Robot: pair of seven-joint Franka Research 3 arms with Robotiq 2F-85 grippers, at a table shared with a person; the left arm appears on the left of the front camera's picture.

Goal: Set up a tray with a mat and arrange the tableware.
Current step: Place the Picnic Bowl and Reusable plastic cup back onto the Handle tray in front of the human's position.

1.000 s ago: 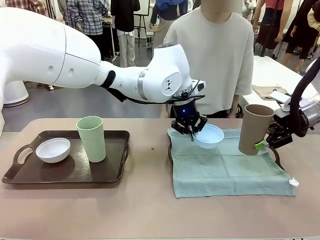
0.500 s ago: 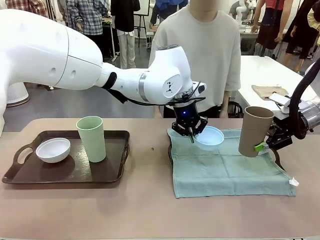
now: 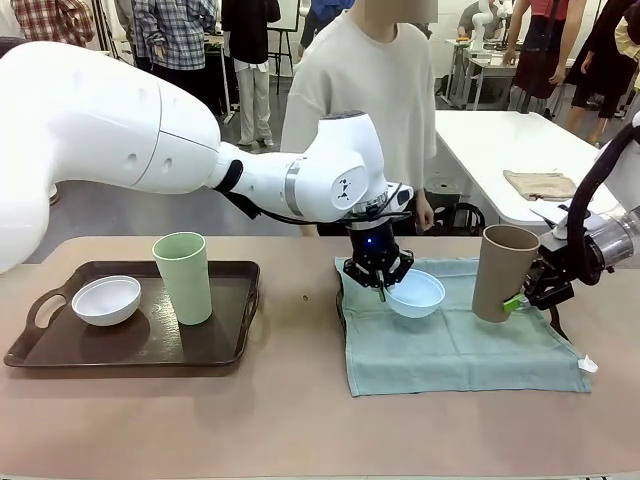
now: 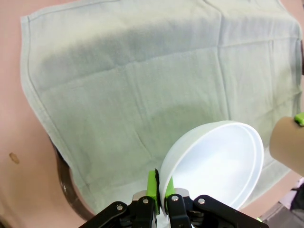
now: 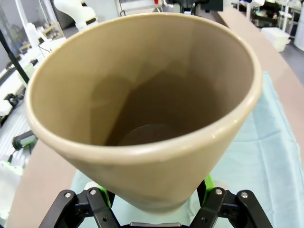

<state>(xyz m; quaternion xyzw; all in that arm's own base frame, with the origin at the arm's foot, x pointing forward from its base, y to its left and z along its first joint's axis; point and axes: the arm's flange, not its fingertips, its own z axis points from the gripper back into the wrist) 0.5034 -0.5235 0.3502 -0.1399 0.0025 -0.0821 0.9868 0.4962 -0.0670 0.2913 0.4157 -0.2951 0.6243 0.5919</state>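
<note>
Tray [image 3: 30, 352] holding white bowl [image 3: 106, 299], green tumbler [image 3: 183, 278]

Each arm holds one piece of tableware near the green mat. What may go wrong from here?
1. The left jaws pinch only the rim of the light blue bowl, so it might slip or swing when moved.
2. The right jaws grip the tall tan tumbler low on its side; on the soft mat it might tip when released.
3. Both pieces are close together and may bump.
</note>
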